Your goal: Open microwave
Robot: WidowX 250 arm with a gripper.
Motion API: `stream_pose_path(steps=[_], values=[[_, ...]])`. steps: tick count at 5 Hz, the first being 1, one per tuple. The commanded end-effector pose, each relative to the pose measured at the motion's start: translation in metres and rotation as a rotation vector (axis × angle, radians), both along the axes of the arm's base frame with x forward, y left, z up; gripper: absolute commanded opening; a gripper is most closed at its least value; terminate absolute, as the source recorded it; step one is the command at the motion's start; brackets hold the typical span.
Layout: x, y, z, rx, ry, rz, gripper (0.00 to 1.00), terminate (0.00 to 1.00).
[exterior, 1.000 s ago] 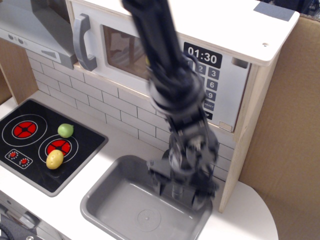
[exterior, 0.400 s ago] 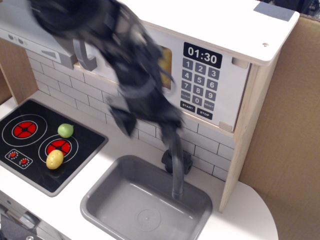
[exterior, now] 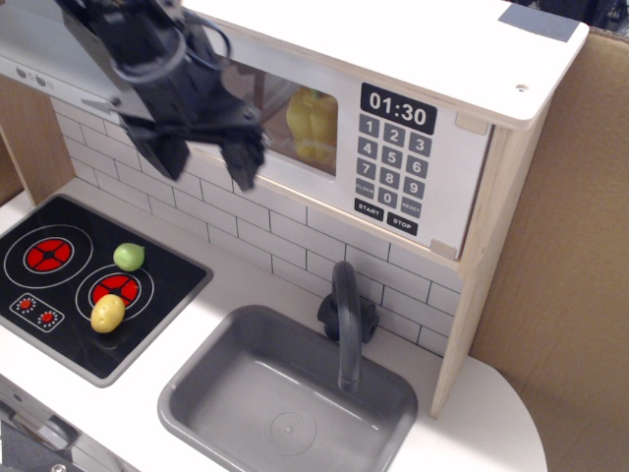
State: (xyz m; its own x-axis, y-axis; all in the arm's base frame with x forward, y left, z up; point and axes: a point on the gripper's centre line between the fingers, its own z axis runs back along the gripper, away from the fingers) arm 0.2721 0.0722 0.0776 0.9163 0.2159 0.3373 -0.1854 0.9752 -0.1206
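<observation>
Black tool (exterior: 201, 157), prongs spread w/ nothing pinched, sits at the white wooden windowed microwave (exterior: 393, 108) door's left side, prob. needing a handle hook-and-pull next.

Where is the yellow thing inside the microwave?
The yellow thing sits behind the microwave window, just left of the black keypad and right of the gripper, above the faucet.
</observation>
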Motion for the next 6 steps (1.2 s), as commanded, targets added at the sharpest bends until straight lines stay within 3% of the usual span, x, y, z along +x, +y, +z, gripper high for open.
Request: stream_pose_path(steps=[1, 2, 3, 5, 6], values=[[0.004, 0.06, 0.009, 0.077, -0.063, 0.04, 1.0, 0.0], [0.009, 0.078, 0.012, 0.084, -0.062, 0.054, 1.0, 0.0], [0.027, 0.076, 0.005, 0.059, -0.063, -0.011, 1.0, 0.0], [0.052, 0.063, 0.005, 0.044, -0.117, -0.084, 1.0, 0.0], [0.053, 0.06, 0.011, 0.035, -0.149, -0.118, 1.0, 0.0]])
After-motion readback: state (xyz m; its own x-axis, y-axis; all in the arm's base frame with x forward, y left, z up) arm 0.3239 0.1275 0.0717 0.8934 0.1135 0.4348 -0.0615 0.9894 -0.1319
